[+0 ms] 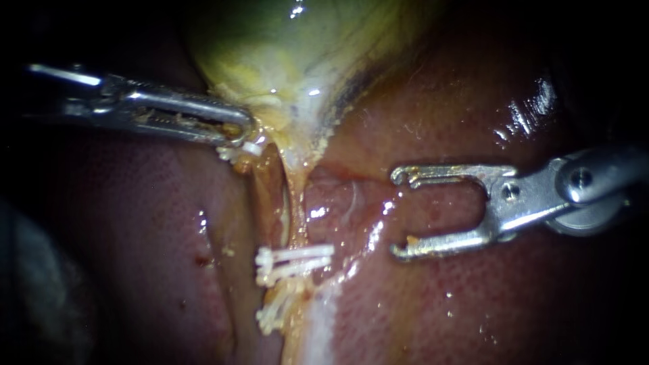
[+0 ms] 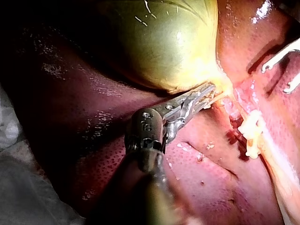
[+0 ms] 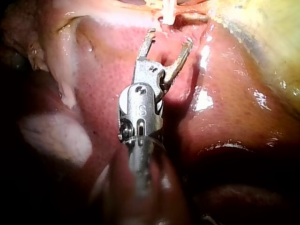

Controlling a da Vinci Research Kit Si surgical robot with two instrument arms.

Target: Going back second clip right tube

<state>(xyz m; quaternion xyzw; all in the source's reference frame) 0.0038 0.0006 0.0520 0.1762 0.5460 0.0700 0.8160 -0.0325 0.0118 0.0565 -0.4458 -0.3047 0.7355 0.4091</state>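
Note:
My left instrument (image 1: 242,134) comes in from the left, its jaws shut on the neck of the yellow-green gallbladder (image 1: 284,54). In the left wrist view the same jaws (image 2: 207,93) pinch the gallbladder's (image 2: 164,42) lower edge. A pale tube (image 1: 292,203) runs down from the neck to two white clips (image 1: 297,259) lying across it. My right instrument (image 1: 399,213) hovers to the right of the tube, jaws wide open and empty. In the right wrist view its jaws (image 3: 168,40) point at a white clip (image 3: 167,11) just ahead.
Wet red liver (image 1: 473,304) surrounds the tube on both sides. More white clips (image 1: 272,316) sit lower down, and a white piece (image 1: 247,150) lies under the left jaws. In the left wrist view the clips (image 2: 251,131) lie beyond the jaws, with my right instrument (image 2: 276,78) further off.

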